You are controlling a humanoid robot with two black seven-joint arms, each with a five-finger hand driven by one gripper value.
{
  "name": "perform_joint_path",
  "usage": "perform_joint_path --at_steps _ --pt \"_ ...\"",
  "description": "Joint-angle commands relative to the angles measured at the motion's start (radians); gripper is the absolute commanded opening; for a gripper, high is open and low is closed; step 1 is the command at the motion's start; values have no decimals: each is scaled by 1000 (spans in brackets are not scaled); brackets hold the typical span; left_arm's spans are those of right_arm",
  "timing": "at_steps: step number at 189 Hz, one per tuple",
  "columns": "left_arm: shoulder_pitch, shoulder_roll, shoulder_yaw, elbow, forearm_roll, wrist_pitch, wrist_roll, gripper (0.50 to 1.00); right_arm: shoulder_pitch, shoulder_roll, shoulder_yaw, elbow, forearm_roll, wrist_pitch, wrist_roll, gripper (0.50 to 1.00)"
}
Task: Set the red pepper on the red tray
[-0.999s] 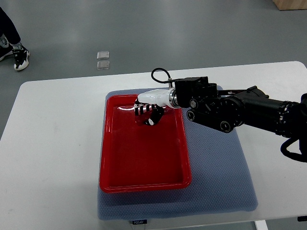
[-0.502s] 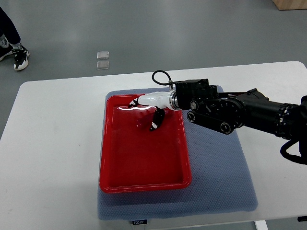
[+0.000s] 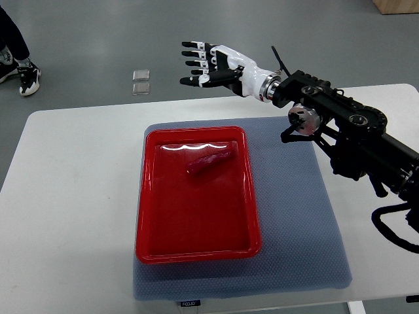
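Up and away from the red tray (image 3: 147,216) has gone the right hand (image 3: 213,64), fingers now spread wide, holding nothing. The red pepper (image 3: 211,161) lies alone in the tray's far part, long, dark red, slanted.

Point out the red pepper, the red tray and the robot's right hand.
red pepper (image 3: 211,162), top view, middle of its body.
red tray (image 3: 196,250), top view, near rim.
right hand (image 3: 211,65), top view, the palm, fingers spread and empty.
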Motion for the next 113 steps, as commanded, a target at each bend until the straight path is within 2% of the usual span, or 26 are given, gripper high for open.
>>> perform_joint_path --at_steps 1,35,54,72,82,85,113 --pt "0 0 0 -3 0 0 0 1000 -72 -2 103 -11 144 8 24 913" --pt "0 0 1 -7 0 0 0 1000 -184 -8 209 -30 290 44 30 913" --pt "0 0 0 -4 0 0 0 1000 -240 -8 249 -63 339 94 30 913" --pt "0 0 0 -1 0 0 0 1000 -255 -11 250 -120 342 151 30 913" --pt "0 0 0 -1 0 0 0 1000 -255 -11 250 -120 342 151 30 913" --pt "0 0 0 -1 0 0 0 1000 -256 -9 252 -152 342 179 30 913" --pt "0 0 0 -3 0 0 0 1000 -261 -9 250 -175 342 188 38 913"
